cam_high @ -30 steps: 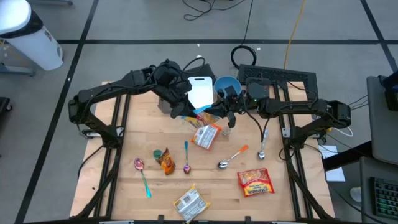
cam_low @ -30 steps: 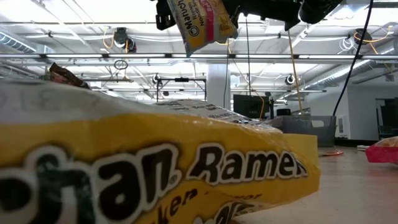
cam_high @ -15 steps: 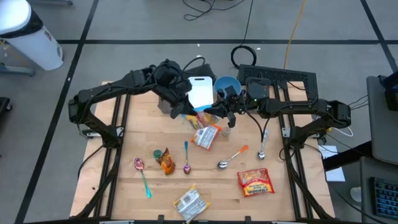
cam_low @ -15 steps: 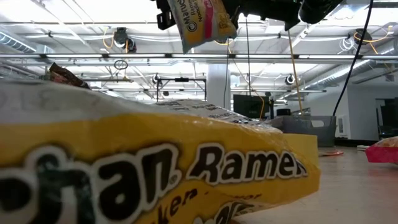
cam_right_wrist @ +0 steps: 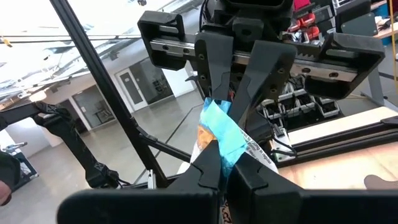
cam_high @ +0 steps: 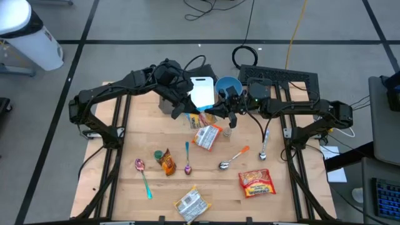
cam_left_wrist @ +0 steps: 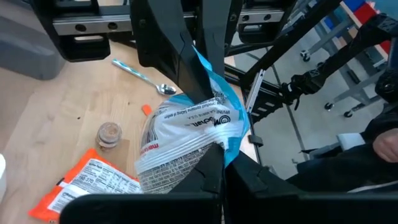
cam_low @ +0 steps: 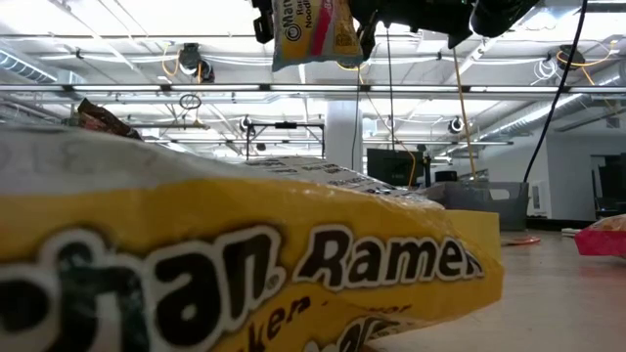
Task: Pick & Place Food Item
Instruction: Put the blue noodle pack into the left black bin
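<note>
High view: both hands, left [cam_high: 190, 113] and right [cam_high: 215, 114], grip noodle packet [cam_high: 201, 119] above orange packet [cam_high: 208, 135].

Spoons [cam_high: 187, 157], a white cutting board [cam_high: 201, 92] and blue bowl [cam_high: 227, 85] rest on the table [cam_high: 125, 156].

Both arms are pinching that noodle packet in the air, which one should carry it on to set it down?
Probably the left. Both the left end effector and right end effector are shut on the noodle packet, but the right only pinches its blue edge.
</note>
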{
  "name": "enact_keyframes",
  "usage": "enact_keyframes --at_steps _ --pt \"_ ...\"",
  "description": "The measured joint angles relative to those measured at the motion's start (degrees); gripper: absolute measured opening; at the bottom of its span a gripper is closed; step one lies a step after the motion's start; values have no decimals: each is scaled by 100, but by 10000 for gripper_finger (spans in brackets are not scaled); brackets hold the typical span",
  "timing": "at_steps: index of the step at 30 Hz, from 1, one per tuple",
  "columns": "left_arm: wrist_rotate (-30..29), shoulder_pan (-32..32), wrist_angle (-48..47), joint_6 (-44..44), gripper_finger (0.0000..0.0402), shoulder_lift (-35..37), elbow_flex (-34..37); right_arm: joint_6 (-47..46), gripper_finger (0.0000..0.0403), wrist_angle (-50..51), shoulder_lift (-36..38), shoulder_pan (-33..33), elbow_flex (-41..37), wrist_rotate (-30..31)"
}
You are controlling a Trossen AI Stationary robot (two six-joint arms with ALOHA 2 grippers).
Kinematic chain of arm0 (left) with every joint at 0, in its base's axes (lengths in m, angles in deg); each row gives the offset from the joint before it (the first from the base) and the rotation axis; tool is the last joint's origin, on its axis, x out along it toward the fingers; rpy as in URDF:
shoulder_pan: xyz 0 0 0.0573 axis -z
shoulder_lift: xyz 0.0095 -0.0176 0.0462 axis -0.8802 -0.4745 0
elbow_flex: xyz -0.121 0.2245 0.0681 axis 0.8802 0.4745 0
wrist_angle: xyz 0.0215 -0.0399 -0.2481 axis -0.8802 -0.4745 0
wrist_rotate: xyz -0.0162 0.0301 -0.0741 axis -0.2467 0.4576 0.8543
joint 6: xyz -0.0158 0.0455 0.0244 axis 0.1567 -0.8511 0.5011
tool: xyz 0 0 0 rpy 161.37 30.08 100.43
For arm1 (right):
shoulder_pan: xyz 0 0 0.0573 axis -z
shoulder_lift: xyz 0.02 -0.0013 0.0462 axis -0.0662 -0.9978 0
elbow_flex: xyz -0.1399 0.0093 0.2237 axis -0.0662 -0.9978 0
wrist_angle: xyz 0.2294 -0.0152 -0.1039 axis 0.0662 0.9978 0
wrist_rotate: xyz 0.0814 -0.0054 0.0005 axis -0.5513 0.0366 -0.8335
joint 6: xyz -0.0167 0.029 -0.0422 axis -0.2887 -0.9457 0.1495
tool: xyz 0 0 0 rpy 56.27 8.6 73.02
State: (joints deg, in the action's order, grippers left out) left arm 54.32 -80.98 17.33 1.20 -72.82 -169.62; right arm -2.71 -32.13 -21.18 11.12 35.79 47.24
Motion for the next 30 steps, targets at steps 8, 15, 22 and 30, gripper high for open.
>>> enact_keyframes --at_steps 8,15,22,30 --pt "9 0 0 -58 3 0 0 77 0 4 0 0 0 0" --pt "4 0 -321 -319 2 0 0 118 24 13 0 -2 0 -2" --pt "2 0 -535 -428 2 0 0 -102 103 7 0 52 0 -2" --pt "-68 -60 -570 -725 2 0 0 -462 203 10 0 184 0 -4"
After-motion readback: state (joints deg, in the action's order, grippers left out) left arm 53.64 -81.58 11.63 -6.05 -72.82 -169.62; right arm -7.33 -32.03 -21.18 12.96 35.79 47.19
